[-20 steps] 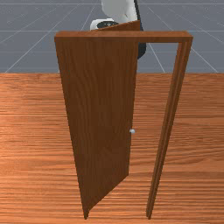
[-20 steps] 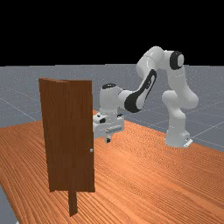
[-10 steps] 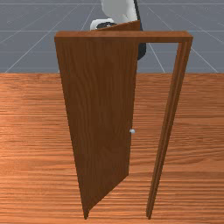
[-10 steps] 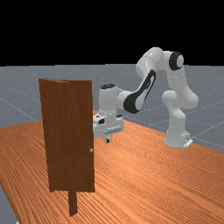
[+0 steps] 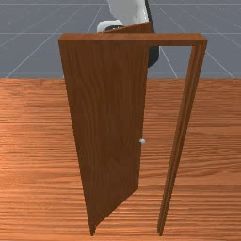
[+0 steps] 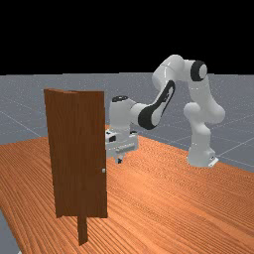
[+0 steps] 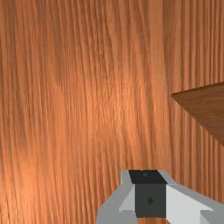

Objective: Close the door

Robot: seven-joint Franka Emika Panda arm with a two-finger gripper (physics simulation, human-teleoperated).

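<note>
The worktop (image 6: 168, 198), orange-brown with a streaky grain, runs beneath everything I'm watching. My arm (image 6: 171, 69), white with black joints, stands at the far view's right and reaches across toward that view's left, and from the front view I have it up behind the top of the wooden frame (image 5: 132, 39). The frame stands upright on the worktop, with its crossbar over the door (image 5: 106, 127). I see the door ajar: one upright edge is at the frame's post on the front view's left, and the other swings back away from that camera, toward my arm's side, leaving a gap to the post on the front view's right. My claw (image 6: 119, 160) is clenched on itself with nothing held, the dark fingertips together in the wrist view. In the far view I have it pointing down above the worktop, just past the door's free edge on the far view's right, with the door's edge hiding a little of the hand's housing. What looks like a brown corner of the door juts in ahead of the claw in my wrist view, apart from the fingertips. The small pale knob (image 5: 142, 140) sits by the door's free edge, with the claw apart from it.
</note>
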